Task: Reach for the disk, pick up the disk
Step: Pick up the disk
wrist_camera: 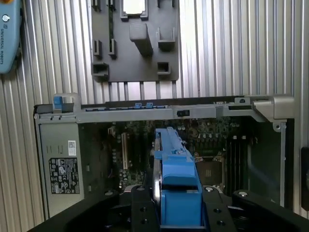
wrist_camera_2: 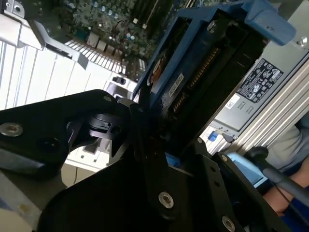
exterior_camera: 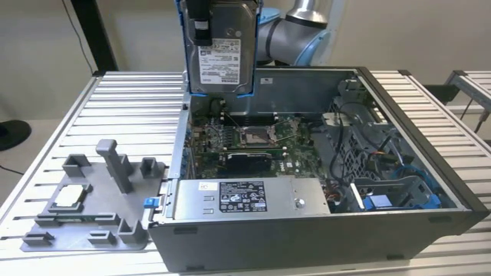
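Disk [exterior_camera: 226, 57] | held upright, clear above open computer case [exterior_camera: 307, 241] | jaws clamped on it

Pale wall [exterior_camera: 406, 34], ribbed metal table [exterior_camera: 130, 106]

Place: pretty clearly a robotics lab / test cell
Bench: ribbed aluminium table [exterior_camera: 130, 109], plain walls behind
Gear: robot arm [exterior_camera: 299, 34] above an opened-up PC case [exterior_camera: 429, 172]
Extras: grey parts fixture [exterior_camera: 92, 230] on the table

Print I can spot from my end: a white label [exterior_camera: 223, 62] on the silver-grey metal disk [exterior_camera: 234, 20], a black-and-white label [exterior_camera: 241, 197] on the big grey metal box [exterior_camera: 303, 198], small lettering on a light-blue plastic casing [wrist_camera: 8, 43].
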`<state>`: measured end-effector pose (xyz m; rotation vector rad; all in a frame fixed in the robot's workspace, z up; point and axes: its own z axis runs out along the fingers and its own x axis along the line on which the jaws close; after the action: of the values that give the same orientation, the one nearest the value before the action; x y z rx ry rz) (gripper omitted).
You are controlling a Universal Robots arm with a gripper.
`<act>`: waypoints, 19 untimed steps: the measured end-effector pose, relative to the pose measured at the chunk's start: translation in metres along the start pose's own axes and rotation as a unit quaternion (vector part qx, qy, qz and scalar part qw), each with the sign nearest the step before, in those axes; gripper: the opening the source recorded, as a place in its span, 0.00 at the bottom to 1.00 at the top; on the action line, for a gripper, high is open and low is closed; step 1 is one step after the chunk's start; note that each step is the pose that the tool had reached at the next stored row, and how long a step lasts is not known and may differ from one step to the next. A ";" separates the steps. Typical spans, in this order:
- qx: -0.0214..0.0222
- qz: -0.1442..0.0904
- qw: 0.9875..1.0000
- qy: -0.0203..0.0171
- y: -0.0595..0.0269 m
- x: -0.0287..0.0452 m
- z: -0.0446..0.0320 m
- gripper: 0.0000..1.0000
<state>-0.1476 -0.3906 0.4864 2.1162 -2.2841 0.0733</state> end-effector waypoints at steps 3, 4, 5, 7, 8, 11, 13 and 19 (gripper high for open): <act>0.000 0.000 1.000 0.000 -0.0116 -0.0009 0.0001 0.00; 0.000 0.000 1.000 0.000 -0.0150 -0.0012 0.0002 0.00; 0.000 0.000 1.000 0.000 -0.0192 -0.0015 0.0003 0.00; 0.000 0.000 1.000 0.000 -0.0268 -0.0021 0.0003 0.00; 0.000 0.000 1.000 0.000 -0.0308 -0.0024 0.0004 0.00; 0.000 0.000 1.000 0.000 -0.0433 -0.0033 0.0005 0.00; 0.000 0.000 1.000 0.000 -0.0519 -0.0040 0.0006 0.00; 0.000 0.000 1.000 0.000 -0.0786 -0.0060 0.0010 0.00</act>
<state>-0.0688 -0.3906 0.4864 2.1163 -2.2840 0.0732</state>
